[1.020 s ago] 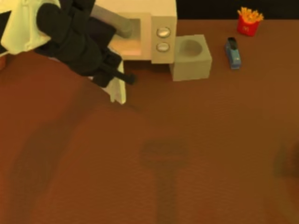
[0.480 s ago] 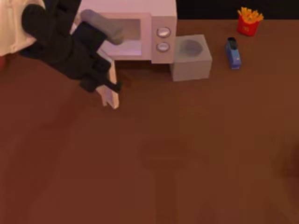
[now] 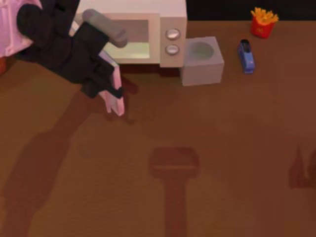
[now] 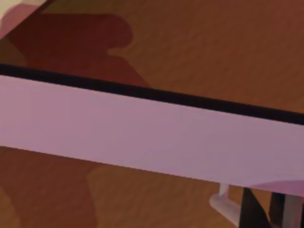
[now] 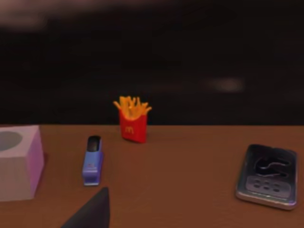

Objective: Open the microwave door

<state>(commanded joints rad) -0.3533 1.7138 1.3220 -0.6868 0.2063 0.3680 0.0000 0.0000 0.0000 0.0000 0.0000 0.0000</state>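
1. The left gripper [image 3: 117, 92] sits at the free edge of the microwave door [image 3: 114, 101], at the front left corner of the microwave [image 3: 163, 19]. Its dark fingertips seem to pinch that edge, but the arm's bulk covers the contact from above, so I cannot tell for sure how the fingers stand.
2. The left wrist view is filled by a broad pale band, the microwave door [image 4: 152, 135] seen very close, with a dark strip along one edge and brown table behind it.
3. The door stands swung well out from the front, nearly edge-on from above, and the lit cavity [image 3: 133, 44] is exposed. I judge the opening mostly done.
4. To finish well, the gripper should follow the hinge's arc, not pull in a straight line, so the edge does not slip free.
5. Keep the forearm off the cabinet's top and its two knobs [image 3: 172, 42].
6. The grey cube with a round hole [image 3: 201, 60], blue stapler [image 3: 246, 56] and carton of fries [image 3: 263, 21] lie well right, clear of the swing.
7. The right arm is parked off the table's right; only a dark tip of its gripper shows, at the bottom of the right wrist view.
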